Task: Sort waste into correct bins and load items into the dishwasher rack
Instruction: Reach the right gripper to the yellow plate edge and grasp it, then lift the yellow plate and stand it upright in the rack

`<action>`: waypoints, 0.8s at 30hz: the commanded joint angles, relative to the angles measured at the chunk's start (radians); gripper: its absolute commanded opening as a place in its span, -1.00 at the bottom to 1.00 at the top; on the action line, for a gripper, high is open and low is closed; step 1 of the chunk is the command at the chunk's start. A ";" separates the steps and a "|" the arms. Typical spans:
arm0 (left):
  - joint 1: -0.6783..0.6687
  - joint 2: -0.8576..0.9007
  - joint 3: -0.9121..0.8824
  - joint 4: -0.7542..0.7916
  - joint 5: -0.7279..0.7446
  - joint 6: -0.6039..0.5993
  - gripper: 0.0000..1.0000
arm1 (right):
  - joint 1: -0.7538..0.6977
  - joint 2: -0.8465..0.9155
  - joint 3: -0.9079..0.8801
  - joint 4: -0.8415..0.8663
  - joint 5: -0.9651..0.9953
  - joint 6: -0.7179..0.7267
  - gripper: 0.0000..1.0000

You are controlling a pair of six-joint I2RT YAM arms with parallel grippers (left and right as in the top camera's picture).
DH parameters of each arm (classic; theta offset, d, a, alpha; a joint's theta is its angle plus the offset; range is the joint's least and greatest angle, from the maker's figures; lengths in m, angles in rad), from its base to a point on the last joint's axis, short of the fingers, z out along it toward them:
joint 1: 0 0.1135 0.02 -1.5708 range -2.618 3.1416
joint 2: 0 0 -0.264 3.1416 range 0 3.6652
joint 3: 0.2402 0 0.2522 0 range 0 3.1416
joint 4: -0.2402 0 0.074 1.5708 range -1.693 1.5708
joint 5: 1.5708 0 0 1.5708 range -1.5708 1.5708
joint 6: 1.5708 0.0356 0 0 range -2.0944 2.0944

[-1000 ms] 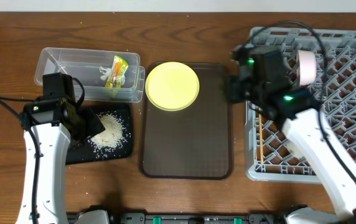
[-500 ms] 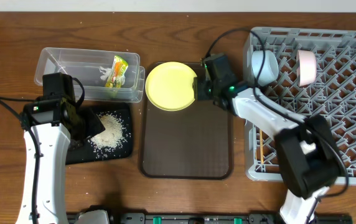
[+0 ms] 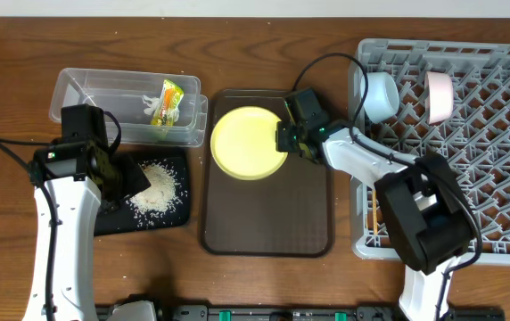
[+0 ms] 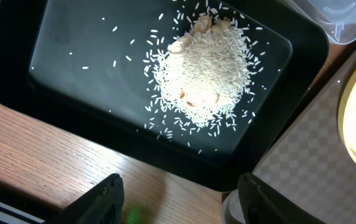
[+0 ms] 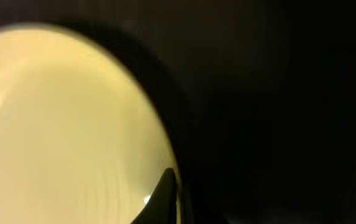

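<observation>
The yellow plate [image 3: 246, 143] lies at the back of the brown serving tray [image 3: 268, 223]. My right gripper [image 3: 283, 141] is shut on its right rim. In the right wrist view one dark finger [image 5: 164, 196] lies over the edge of the plate [image 5: 60, 124]. My left gripper [image 4: 181, 205] stands open, with nothing between its fingers, above the near edge of the black tray [image 4: 53, 118]. That tray holds the heap of rice [image 4: 203, 74]. The green-and-yellow wrapper [image 3: 168, 102] lies in the clear tub [image 3: 86, 89]. The grey rack [image 3: 469, 169] holds a light blue bowl [image 3: 380, 94], a pale cup [image 3: 440, 95] and chopsticks [image 3: 373, 209].
The clear tub's corner [image 4: 346, 18] and the brown tray's checkered surface [image 4: 302, 149] border the black tray on its right in the left wrist view. Bare wooden table [image 3: 23, 53] surrounds everything. A black cable [image 3: 344, 62] loops from the right arm over the rack's left edge.
My right arm swung from the rack's left side to the plate and shut on its rim. The plate slid slightly toward the front. The left arm stayed still.
</observation>
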 commanded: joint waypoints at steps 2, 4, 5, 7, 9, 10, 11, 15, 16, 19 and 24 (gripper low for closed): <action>0.004 -0.013 -0.004 -0.002 -0.005 -0.009 0.24 | -0.012 -0.086 0.007 -0.048 0.022 -0.054 -0.98; 0.004 -0.013 -0.004 -0.002 -0.005 -0.009 0.24 | -0.026 -0.141 0.007 -0.087 0.033 -0.097 -0.98; 0.004 -0.013 -0.004 -0.002 -0.005 -0.009 0.23 | -0.036 -0.174 0.007 -0.112 0.045 -0.115 -0.98; 0.004 -0.013 -0.004 -0.002 -0.005 -0.009 0.24 | -0.051 -0.245 0.007 -0.164 0.071 -0.163 -0.98; 0.004 -0.013 -0.004 -0.002 -0.005 -0.010 0.24 | -0.063 -0.324 0.007 -0.223 0.103 -0.219 -0.98; 0.004 -0.013 -0.004 -0.002 -0.005 -0.009 0.24 | -0.068 -0.358 0.007 -0.250 0.124 -0.245 -0.99; 0.004 -0.013 -0.004 -0.002 -0.005 -0.009 0.24 | -0.071 -0.393 0.007 -0.277 0.146 -0.266 -0.98; 0.004 -0.013 -0.004 -0.002 -0.005 -0.009 0.24 | -0.090 -0.535 0.007 -0.392 0.278 -0.341 -0.98; 0.004 -0.013 -0.004 -0.002 -0.005 -0.009 0.23 | -0.096 -0.570 0.007 -0.418 0.307 -0.361 -0.98; 0.004 -0.013 -0.004 -0.002 -0.005 -0.009 0.24 | -0.124 -0.668 0.007 -0.492 0.383 -0.426 -0.98; 0.004 -0.013 -0.004 -0.002 -0.005 -0.009 0.24 | -0.184 -0.791 0.007 -0.560 0.532 -0.499 -0.98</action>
